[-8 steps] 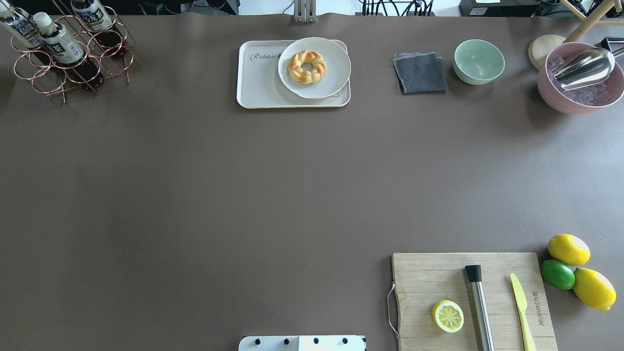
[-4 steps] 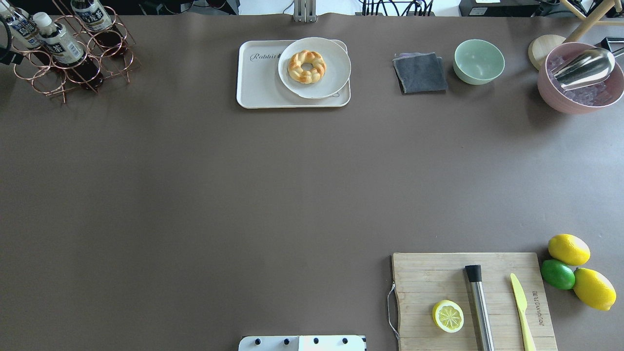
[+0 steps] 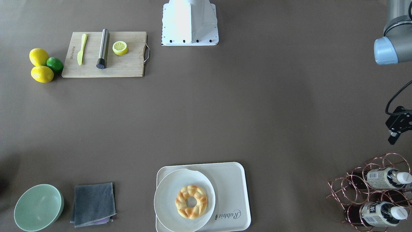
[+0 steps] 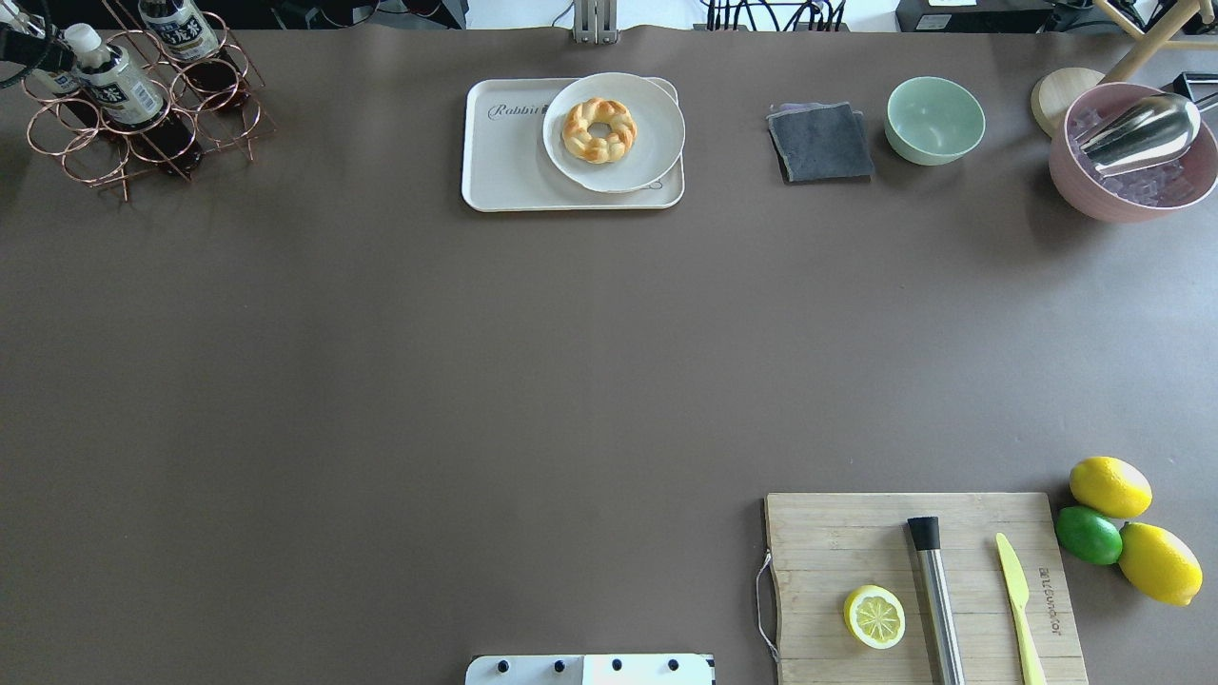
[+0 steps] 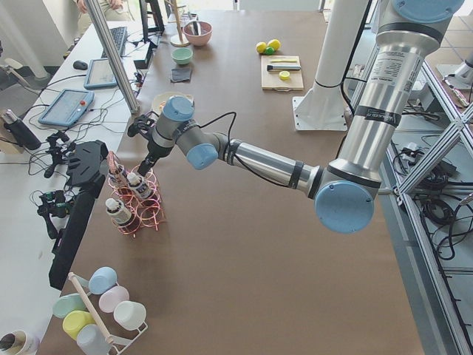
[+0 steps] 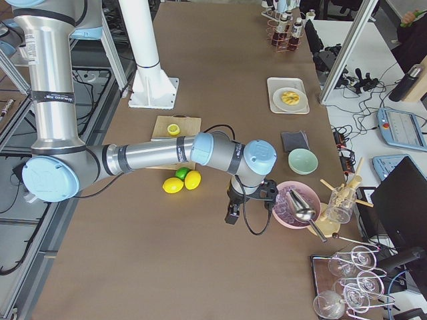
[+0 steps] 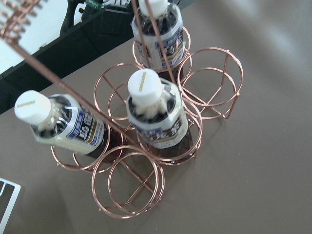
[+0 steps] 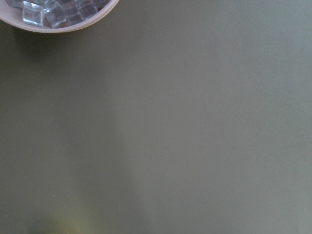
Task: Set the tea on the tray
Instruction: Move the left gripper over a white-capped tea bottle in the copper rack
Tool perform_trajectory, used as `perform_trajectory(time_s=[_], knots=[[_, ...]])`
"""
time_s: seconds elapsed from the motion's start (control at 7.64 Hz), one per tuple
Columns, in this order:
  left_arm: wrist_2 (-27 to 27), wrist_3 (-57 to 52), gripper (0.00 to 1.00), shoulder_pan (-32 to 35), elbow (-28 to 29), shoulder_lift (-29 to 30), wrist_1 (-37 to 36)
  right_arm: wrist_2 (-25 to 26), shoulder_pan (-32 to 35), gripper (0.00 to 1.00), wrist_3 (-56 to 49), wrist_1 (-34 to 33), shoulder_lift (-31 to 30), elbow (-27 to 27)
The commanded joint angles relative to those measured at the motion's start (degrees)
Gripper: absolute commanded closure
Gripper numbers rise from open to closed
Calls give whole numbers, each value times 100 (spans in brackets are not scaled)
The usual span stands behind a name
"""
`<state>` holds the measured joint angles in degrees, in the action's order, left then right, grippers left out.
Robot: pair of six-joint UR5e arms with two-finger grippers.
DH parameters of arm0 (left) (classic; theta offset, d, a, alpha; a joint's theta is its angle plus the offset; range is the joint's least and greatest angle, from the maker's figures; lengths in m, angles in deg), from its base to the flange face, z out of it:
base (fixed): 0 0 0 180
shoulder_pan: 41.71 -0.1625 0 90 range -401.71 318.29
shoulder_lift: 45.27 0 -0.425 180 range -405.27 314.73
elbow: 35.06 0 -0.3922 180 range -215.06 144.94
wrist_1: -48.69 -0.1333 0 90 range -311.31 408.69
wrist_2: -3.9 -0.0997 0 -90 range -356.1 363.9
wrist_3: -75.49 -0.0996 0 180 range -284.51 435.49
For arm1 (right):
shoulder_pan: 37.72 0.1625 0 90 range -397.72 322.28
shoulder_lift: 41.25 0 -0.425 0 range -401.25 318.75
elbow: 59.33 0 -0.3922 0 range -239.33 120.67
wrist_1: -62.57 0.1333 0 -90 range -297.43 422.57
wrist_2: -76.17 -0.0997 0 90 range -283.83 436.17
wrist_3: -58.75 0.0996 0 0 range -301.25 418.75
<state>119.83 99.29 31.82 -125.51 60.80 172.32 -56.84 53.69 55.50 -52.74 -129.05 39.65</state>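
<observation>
Three bottles lean in the copper rack [image 7: 162, 181] at the far left corner. The middle tea [image 7: 158, 119] sits under the left gripper [image 5: 142, 171], jaws can't tell. Likely best: pinch below the cap, draw out along the ring axis, clear of the wires. The tray [image 4: 504, 171] is well right. Right gripper [image 6: 231, 215]: jaws can't tell.

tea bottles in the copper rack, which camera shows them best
Left wrist-mounted: three tea bottles fill the frame, caps and labels clear. Overhead shows them small in a corner, front-facing shows only two at the edge, and both side views show them tiny.
</observation>
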Motion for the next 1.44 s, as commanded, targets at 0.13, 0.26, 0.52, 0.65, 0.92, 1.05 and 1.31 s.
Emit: perform_trajectory(time_s=[0.13, 0.26, 0.52, 0.65, 0.92, 1.05, 1.31], knots=[[-527, 1131, 2, -205, 905, 274, 1083, -5, 0, 0, 17, 0, -9, 25], [-701, 1475, 2, -389, 906, 283, 1207, -5, 0, 0, 17, 0, -9, 16], [-1019, 1435, 14, -593, 958, 274, 1226, 3, 0, 0, 17, 0, -9, 16], [-1011, 1400, 16, -593, 959, 274, 1217, 3, 0, 0, 17, 0, -9, 25], [-1020, 1198, 16, -593, 1046, 274, 1217, 3, 0, 0, 17, 0, 0, 25], [-1020, 1188, 16, -585, 1073, 274, 1217, -5, 9, 0, 17, 0, 0, 34], [-1028, 1197, 16, -523, 1125, 283, 1217, -5, 0, 0, 26, 0, 0, 43]])
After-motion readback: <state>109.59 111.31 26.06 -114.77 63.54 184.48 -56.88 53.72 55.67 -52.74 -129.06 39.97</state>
